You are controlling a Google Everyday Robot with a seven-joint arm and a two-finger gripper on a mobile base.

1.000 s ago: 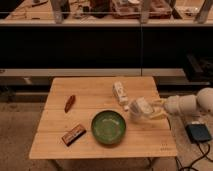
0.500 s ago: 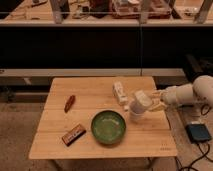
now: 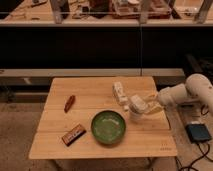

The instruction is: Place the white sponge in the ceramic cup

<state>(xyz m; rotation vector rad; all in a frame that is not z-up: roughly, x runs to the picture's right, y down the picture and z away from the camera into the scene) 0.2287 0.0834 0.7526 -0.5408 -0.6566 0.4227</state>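
The ceramic cup point(image 3: 135, 115) is small and white and stands on the wooden table point(image 3: 90, 92), just right of the green bowl point(image 3: 108, 127). The white sponge point(image 3: 137, 102), an off-white block, is at the tip of my gripper point(image 3: 143, 105), right over the cup's mouth. I cannot tell whether the sponge touches the cup's rim. The gripper reaches in from the right on the pale arm point(image 3: 192, 90) and hangs low over the table's right side.
A longer white segmented object point(image 3: 119, 92) lies behind the cup, with a tiny white cube point(image 3: 125, 107) beside it. A reddish-brown item point(image 3: 69, 103) and a brown snack bar point(image 3: 73, 134) lie on the left. A dark box point(image 3: 199, 132) sits on the floor at the right.
The gripper has moved slightly left over the cup's mouth, with the off-white block at its tip. The other things have not moved.
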